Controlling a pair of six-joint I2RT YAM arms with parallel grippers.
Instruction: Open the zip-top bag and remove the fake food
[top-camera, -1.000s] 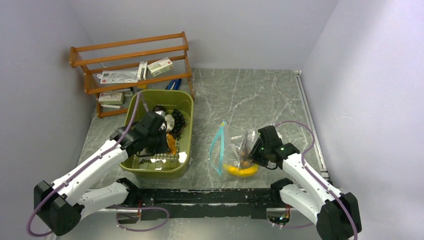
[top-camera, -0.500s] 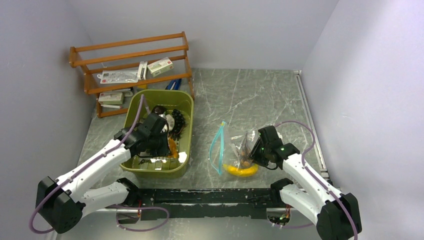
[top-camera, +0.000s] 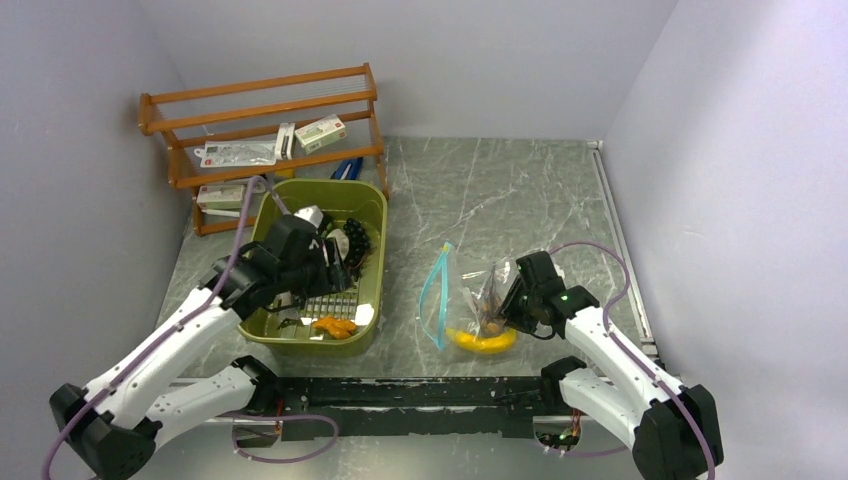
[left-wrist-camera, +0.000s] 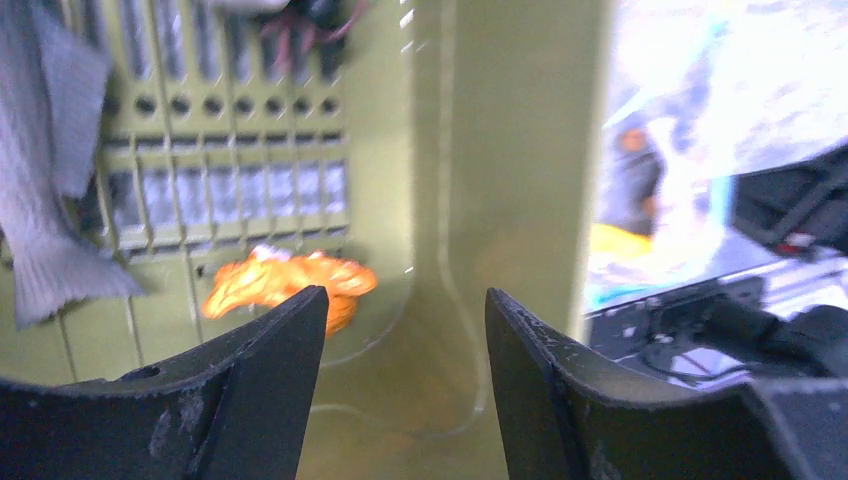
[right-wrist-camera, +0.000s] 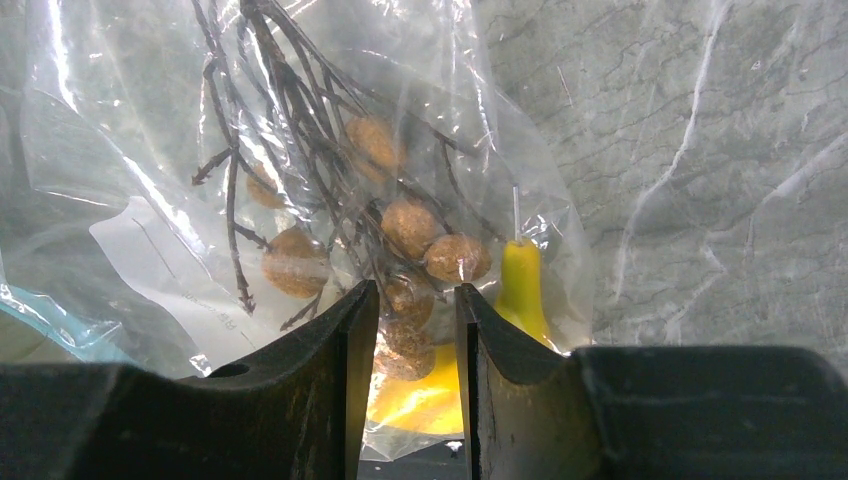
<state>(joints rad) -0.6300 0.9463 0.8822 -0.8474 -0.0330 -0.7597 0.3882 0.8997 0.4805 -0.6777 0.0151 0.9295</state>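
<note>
The left arm (top-camera: 165, 345) and right arm (top-camera: 612, 352) were built of white shells with black joint housings, each ending in a bulky black block at the base. A thin purple cable (top-camera: 240, 230) ran along each arm in loose loops. A small green light (top-camera: 565, 297) glowed on the right arm's wrist. The left tool (left-wrist-camera: 405, 300) and right tool (right-wrist-camera: 415, 295) each had 2 matte black fingers (left-wrist-camera: 250, 400) with curved inner faces, scuffed grey, and 1 small round recess, possibly a screw hole.
</note>
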